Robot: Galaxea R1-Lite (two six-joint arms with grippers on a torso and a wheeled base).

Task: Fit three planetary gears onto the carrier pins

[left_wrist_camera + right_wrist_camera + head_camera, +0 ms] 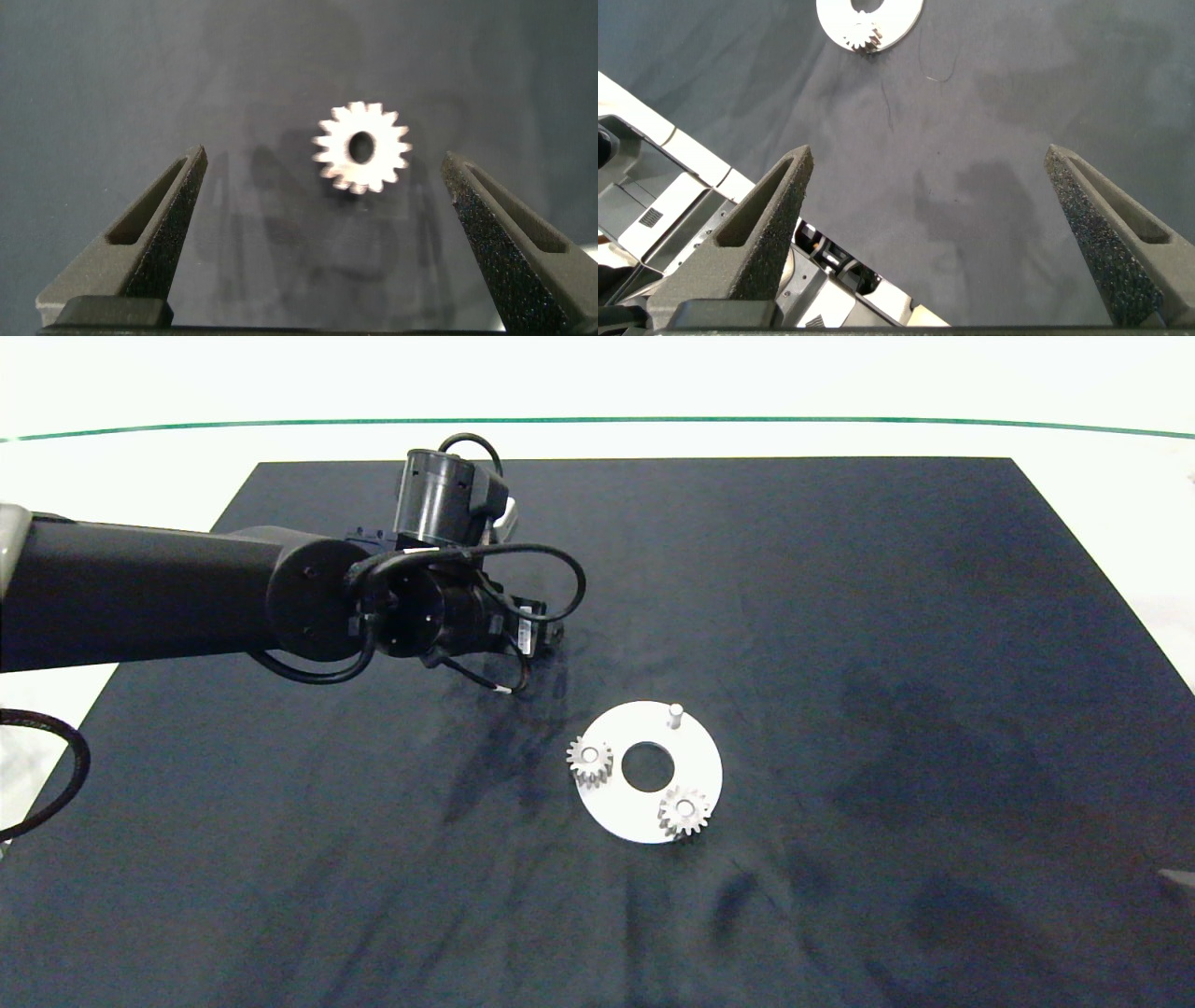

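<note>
Head view first: I am looking down on the dark mat (840,616), where the white disc (695,756) is sitting just right of centre, slightly low. Two planetary gears are already seated on it, one (589,760) at the disc's left edge and one (683,812) at its lower right. The third carrier pin (674,715), at the disc's upper edge, is standing bare. My left arm (187,588) is reaching in across the upper left, its wrist hiding whatever lies below.

Left wrist view: the left gripper (325,233) is hanging wide open over the third gear (363,147), which is lying flat on the mat, between the fingers but right of middle, touching neither.

Right wrist view: the right gripper (929,233) is parked open and empty, well apart from the disc (901,14) at the frame's top.

I judge two-thirds done; grasping and seating this last gear is what remains.
</note>
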